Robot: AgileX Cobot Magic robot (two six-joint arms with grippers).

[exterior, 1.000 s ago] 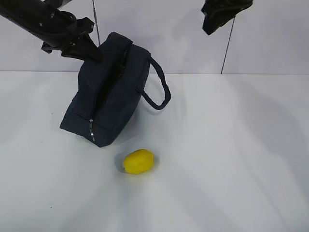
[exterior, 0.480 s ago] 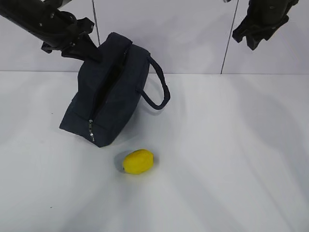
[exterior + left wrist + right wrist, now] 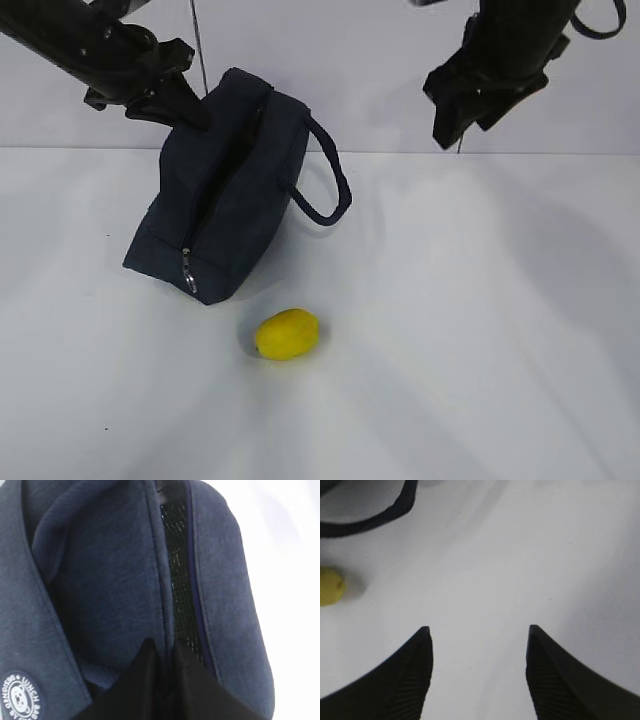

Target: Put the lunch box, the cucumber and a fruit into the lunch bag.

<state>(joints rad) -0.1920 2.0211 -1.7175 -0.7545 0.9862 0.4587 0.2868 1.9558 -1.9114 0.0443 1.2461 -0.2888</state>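
Nearest on the white desk [image 3: 480, 330], the yellow fruit [image 3: 287, 334] is seen lying alone, just in front of the lunch bag [image 3: 225, 195]. The navy bag is tipped up on its near end, its zipper seam and silver pull facing forward, one loop handle [image 3: 325, 180] hanging to the right. At its far upper corner the bag fabric is pinched by the clenched left hand [image 3: 165, 680], whose fingers are pressed together beside the open mesh-lined seam. Farther right, well above the desk, the right hand [image 3: 479, 670] is held released, its fingers spread wide over bare surface, nothing gripped.
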